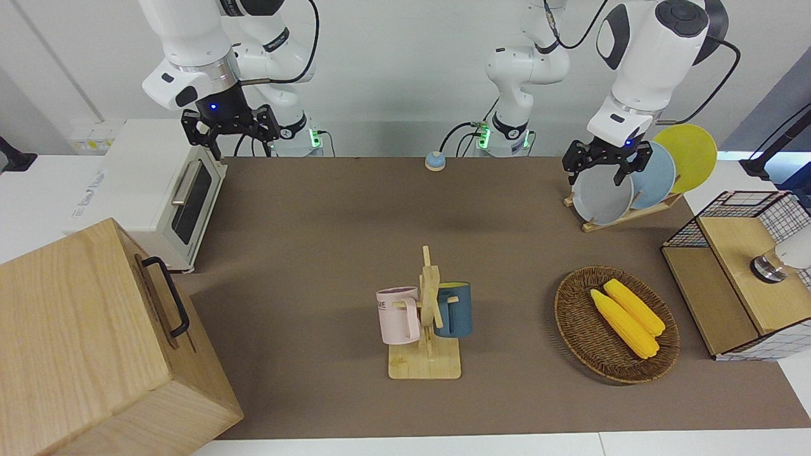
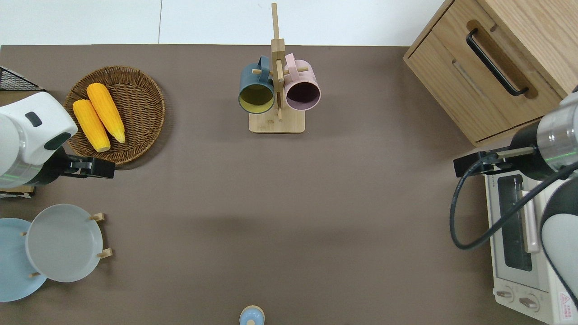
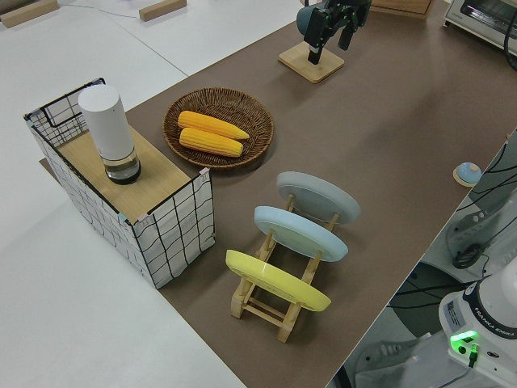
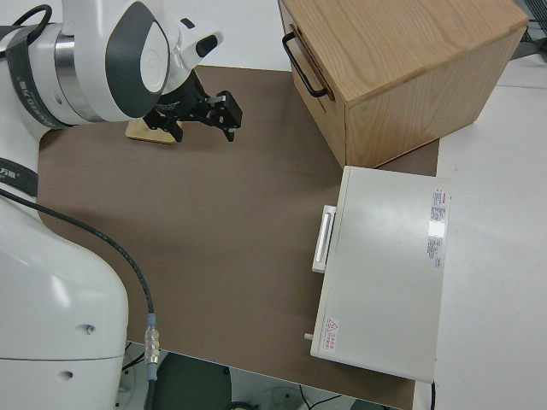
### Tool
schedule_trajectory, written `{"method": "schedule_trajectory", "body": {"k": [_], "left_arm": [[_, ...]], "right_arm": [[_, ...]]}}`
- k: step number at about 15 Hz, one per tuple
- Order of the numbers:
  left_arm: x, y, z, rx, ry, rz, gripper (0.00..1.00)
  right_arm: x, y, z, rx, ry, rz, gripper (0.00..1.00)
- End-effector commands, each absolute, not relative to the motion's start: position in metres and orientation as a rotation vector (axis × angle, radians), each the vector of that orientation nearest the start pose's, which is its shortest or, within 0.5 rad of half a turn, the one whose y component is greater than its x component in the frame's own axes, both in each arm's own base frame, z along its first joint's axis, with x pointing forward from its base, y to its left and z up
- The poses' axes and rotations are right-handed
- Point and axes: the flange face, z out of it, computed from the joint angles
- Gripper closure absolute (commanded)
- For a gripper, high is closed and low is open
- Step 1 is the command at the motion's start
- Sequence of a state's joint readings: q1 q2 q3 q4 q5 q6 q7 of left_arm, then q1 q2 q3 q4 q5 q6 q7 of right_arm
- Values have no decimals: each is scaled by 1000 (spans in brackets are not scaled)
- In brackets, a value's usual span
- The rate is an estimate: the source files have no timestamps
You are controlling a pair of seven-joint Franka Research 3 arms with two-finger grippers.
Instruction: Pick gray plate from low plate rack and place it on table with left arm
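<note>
The right gripper (image 1: 229, 130) belonged to the parked arm; its fingers stood apart with nothing between them. The left gripper (image 1: 607, 166) hung in the air with its fingers (image 1: 619, 175) spread open and empty. In the overhead view it (image 2: 97, 168) was over bare table (image 2: 289, 203), between the wicker basket (image 2: 149, 106) of corn and the low plate rack (image 2: 103, 234). The gray plate (image 2: 64, 242) leaned in that rack's end slot, the one farthest from the left arm's end of the table, just below the gripper in the front view, though whether a fingertip touched its rim could not be told. The light blue plate (image 1: 656, 175) and the yellow plate (image 1: 689, 155) stood in the slots beside it.
</note>
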State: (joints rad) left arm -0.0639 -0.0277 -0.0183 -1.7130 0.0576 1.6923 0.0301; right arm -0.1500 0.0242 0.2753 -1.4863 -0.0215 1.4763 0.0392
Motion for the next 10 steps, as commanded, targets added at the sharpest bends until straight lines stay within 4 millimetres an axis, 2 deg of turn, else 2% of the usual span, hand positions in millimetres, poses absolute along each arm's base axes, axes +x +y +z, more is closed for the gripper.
{"method": "schedule_trajectory", "body": {"k": [1, 10], "left_arm": [[544, -38, 587, -3080, 181, -26, 0], [541, -37, 585, -3080, 189, 10, 5]], "right_arm": [[546, 64, 647, -3159, -111, 54, 17], [546, 64, 647, -3159, -111, 54, 17]]}}
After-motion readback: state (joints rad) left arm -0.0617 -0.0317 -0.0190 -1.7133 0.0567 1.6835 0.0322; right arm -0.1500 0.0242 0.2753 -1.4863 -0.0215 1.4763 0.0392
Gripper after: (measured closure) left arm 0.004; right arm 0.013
